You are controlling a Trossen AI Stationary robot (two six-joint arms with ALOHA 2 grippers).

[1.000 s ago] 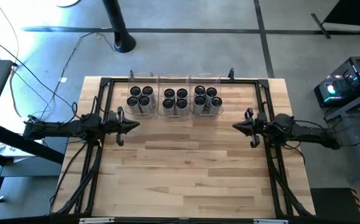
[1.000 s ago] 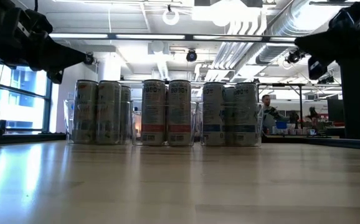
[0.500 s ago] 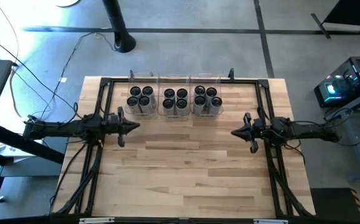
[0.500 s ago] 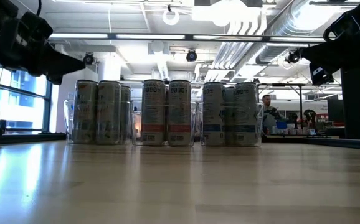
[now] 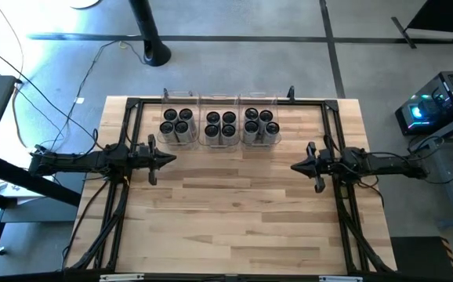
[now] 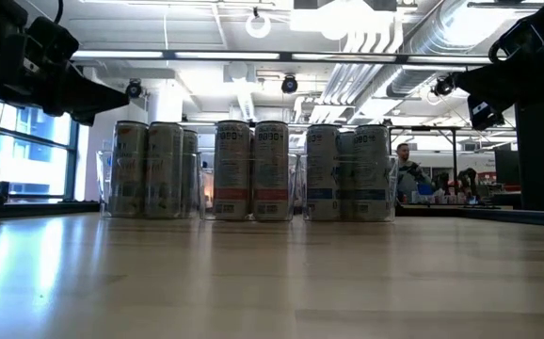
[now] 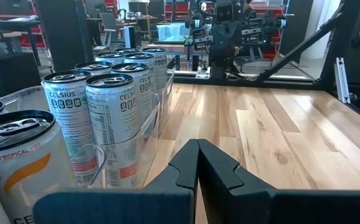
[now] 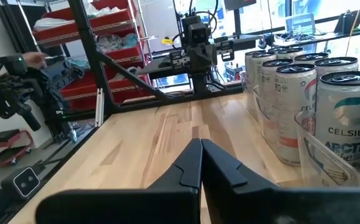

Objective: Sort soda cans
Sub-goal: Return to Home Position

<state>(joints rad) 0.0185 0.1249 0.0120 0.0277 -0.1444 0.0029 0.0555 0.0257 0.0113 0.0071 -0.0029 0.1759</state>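
Observation:
Twelve soda cans stand upright in three clear plastic bins in a row near the table's far edge: a left group (image 5: 176, 124), a middle group (image 5: 221, 125) and a right group (image 5: 259, 123). In the low view the cans (image 6: 251, 170) stand side by side on their bases. My left gripper (image 5: 172, 157) hovers shut above the table, near and left of the left bin; its own view shows the fingers closed (image 7: 198, 144) beside the cans (image 7: 108, 118). My right gripper (image 5: 295, 166) hovers shut, near and right of the right bin (image 8: 201, 144).
A black frame (image 5: 226, 101) runs around the table. The wooden tabletop (image 5: 234, 219) stretches toward the near edge. Beyond the table lie shelving and equipment (image 8: 105, 37), and people show far off (image 6: 406, 169).
My right gripper has drifted slightly toward the table's near edge, staying shut. The left gripper and the cans have kept their places.

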